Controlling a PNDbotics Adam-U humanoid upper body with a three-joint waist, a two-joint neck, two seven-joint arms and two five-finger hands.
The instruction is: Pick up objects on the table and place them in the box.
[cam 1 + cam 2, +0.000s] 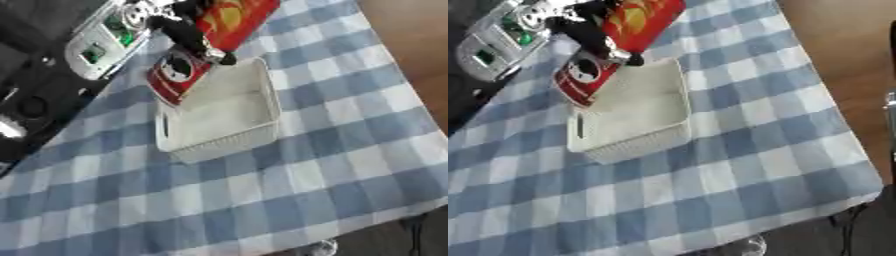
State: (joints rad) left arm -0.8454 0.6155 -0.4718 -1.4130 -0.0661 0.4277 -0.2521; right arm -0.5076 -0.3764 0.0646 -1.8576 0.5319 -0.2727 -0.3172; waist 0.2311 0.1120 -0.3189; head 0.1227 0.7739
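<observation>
One red can: held up at the far end of the white box, one end near its far-left corner, the other beyond it toward the top edge of the view.
Tabletop (350, 150): covered by a blue-and-white checked cloth and seen askew, with a bare wooden strip along its right side.
Box (262, 131): a white, shallow rectangular basket with a slotted handle in its near-left wall; its inside looks bare and pale.
Can's near end: round and red with a dark round mark on its face, tilted above the box's far-left rim.
Can's body (234, 17): red with yellow print, reaching past the far end of the box and cut off by the top edge.
Hand (197, 40): black with a silvery tip, reaching down from the upper left across the red can; which arm it belongs to is not clear, but its fingers grip the can.
Grey device (105, 40): a pale unit with green spots, off the cloth's upper left edge.
</observation>
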